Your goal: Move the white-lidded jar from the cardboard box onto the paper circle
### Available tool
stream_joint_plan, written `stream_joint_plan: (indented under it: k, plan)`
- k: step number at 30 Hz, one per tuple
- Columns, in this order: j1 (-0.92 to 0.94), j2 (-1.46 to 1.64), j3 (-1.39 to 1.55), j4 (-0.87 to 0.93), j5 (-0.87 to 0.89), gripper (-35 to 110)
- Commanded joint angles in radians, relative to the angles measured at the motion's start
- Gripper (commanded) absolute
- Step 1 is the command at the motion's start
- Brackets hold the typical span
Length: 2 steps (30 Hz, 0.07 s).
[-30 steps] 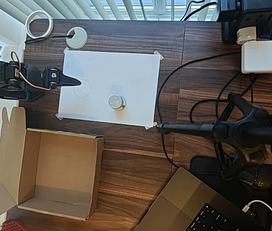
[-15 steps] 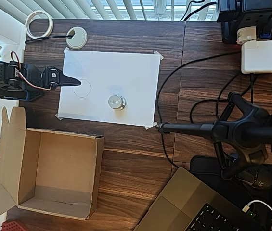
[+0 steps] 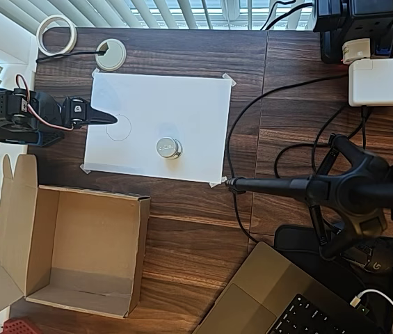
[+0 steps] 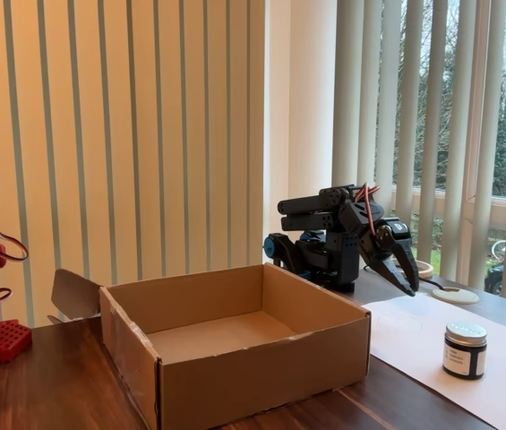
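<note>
Since the small dark glass white-lidded jar (image 3: pixel 168 147) already stands on paper, the empty, closed black pincer (image 3: pixel 110 119) should retract clear.

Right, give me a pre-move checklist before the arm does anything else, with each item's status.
1. White-lidded jar out of the cardboard box: ok, it stands on the white paper sheet.
2. Jar upright: ok in the fixed view.
3. Jar on the paper circle: no; the jar stands to one side of it.
4. Claw free of the jar: ok, it sits by the circle.
5. Claw open or shut: shut.
6. Box empty: ok.
</note>
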Motion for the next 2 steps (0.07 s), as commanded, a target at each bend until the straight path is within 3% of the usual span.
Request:
stream_joint_plan:
  k: [1,2]
  plan:
    - [-0.011,0.064,-0.017,0.008,-0.014,0]
    - [-0.011,0.064,-0.017,0.008,-0.014,0]
